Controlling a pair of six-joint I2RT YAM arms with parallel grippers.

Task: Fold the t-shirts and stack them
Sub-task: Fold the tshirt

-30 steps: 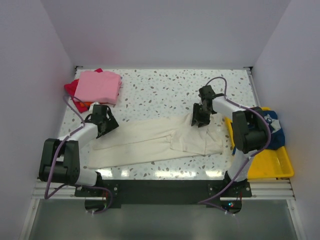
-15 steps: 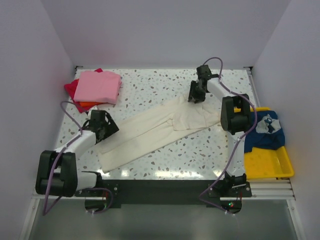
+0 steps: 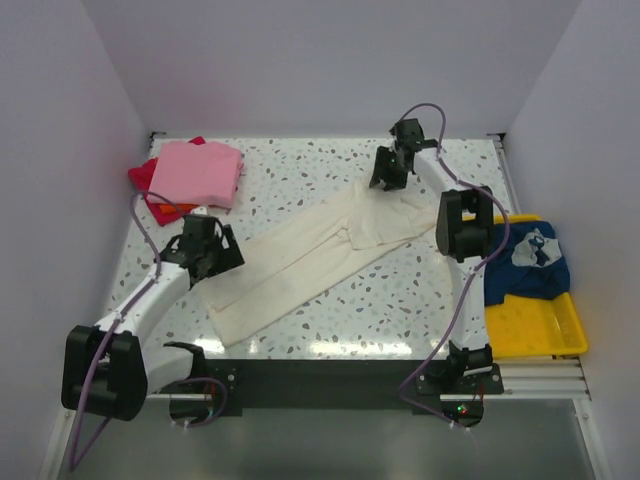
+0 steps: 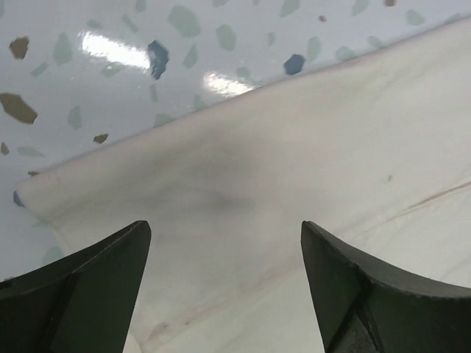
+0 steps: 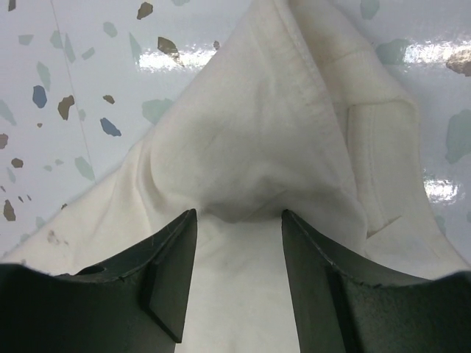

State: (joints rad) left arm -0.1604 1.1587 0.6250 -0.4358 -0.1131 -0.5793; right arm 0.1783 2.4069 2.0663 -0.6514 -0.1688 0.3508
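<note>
The long folded cream t-shirt (image 3: 300, 255) lies diagonally from the near left to the far right of the table. My right gripper (image 3: 388, 172) is at its far end, and its jaws (image 5: 239, 213) are part open around a puckered bunch of the cream cloth (image 5: 257, 132). My left gripper (image 3: 205, 250) sits at the shirt's near-left part. In the left wrist view this gripper (image 4: 224, 224) is open wide just above the flat cream cloth (image 4: 294, 147), holding nothing. A folded pink t-shirt (image 3: 195, 172) tops the red one (image 3: 140, 178) and the orange one (image 3: 165, 210) at the back left. The navy t-shirt (image 3: 535, 262) lies on the right.
A yellow tray (image 3: 530, 325) sits at the right edge under the navy t-shirt. White walls close in the speckled table (image 3: 300, 185) on the left, back and right.
My right gripper has pulled the cream t-shirt's right end toward the far edge, swinging the shirt from crosswise to diagonal. The left gripper has shifted slightly along the shirt's left end.
</note>
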